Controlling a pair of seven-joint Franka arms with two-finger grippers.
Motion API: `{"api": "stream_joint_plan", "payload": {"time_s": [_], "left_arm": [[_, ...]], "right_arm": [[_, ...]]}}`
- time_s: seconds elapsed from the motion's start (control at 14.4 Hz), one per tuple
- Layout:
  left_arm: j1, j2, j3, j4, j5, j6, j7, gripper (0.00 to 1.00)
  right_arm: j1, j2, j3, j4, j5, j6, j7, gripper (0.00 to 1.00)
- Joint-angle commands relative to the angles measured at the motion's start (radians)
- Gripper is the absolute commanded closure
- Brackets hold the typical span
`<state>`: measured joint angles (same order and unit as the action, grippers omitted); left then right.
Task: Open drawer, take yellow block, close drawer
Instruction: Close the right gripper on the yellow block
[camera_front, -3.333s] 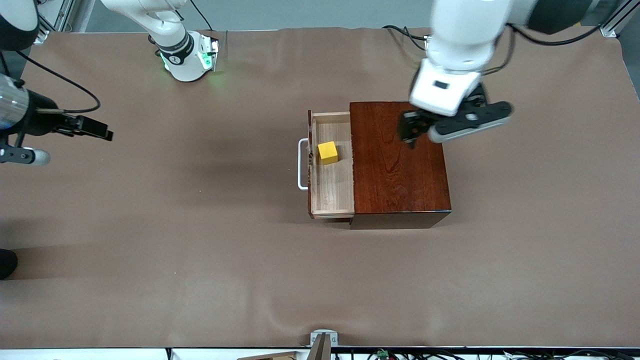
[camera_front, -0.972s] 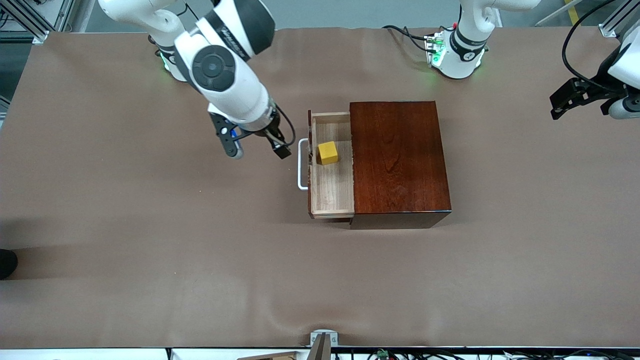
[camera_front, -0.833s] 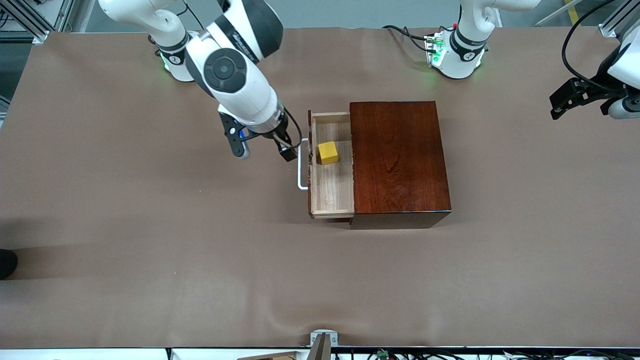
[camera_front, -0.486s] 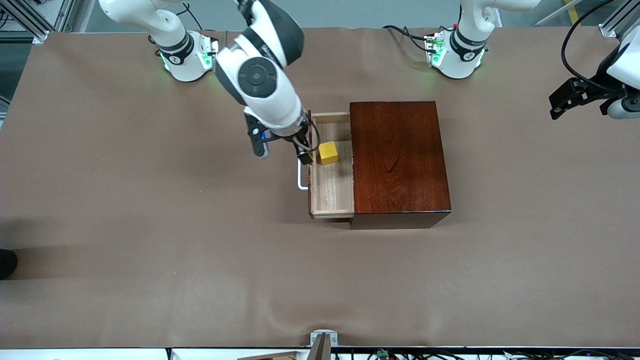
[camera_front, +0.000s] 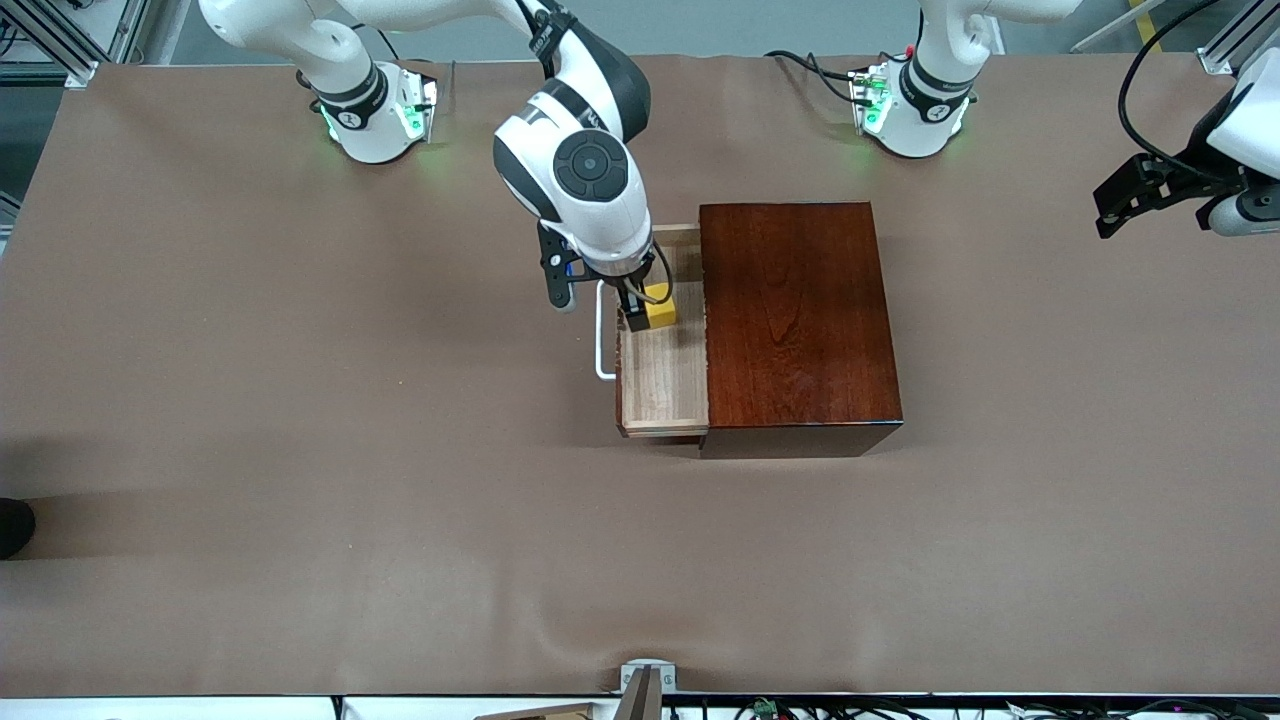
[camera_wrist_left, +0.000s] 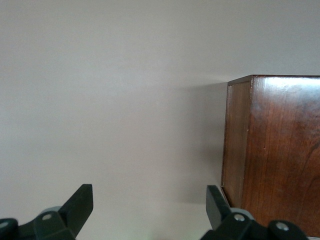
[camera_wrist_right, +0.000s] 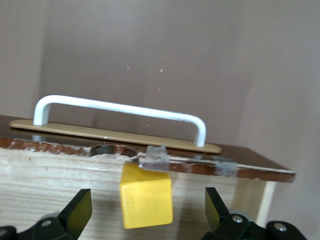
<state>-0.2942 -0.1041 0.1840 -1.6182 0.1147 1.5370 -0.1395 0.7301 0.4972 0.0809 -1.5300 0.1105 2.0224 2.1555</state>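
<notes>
Between right hand (camera_wrist_right: 145, 215) fingers: yellow block (camera_wrist_right: 146, 195).

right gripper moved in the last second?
Yes. The right gripper has come from over bare table beside the white handle, toward the wooden box, and is now open over the open drawer, straddling the yellow block.

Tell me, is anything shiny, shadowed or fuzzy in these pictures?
Front view: the wooden box has a glossy top with a soft sheen, and casts a shadow on the table along its edge nearest the camera. Right wrist view: the yellow block is sharp, and the handle shows a bright highlight. Left wrist view: the table looks washed out and pale.
</notes>
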Motion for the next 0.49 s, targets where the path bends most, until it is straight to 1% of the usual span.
{"api": "stream_joint_plan", "payload": {"time_s": [0.0,0.42], "left_arm": [[0.003,-0.002,-0.001,0.021,-0.023,-0.009,0.02,0.0],[0.001,0.0,-0.003,0.024,-0.024,-0.008,0.02,0.0]], "right_arm": [[0.012,0.04,-0.006,0.028,-0.017,0.035,0.062,0.0],[0.035,0.095,-0.006,0.047,-0.02,0.075,0.092,0.0]]}}
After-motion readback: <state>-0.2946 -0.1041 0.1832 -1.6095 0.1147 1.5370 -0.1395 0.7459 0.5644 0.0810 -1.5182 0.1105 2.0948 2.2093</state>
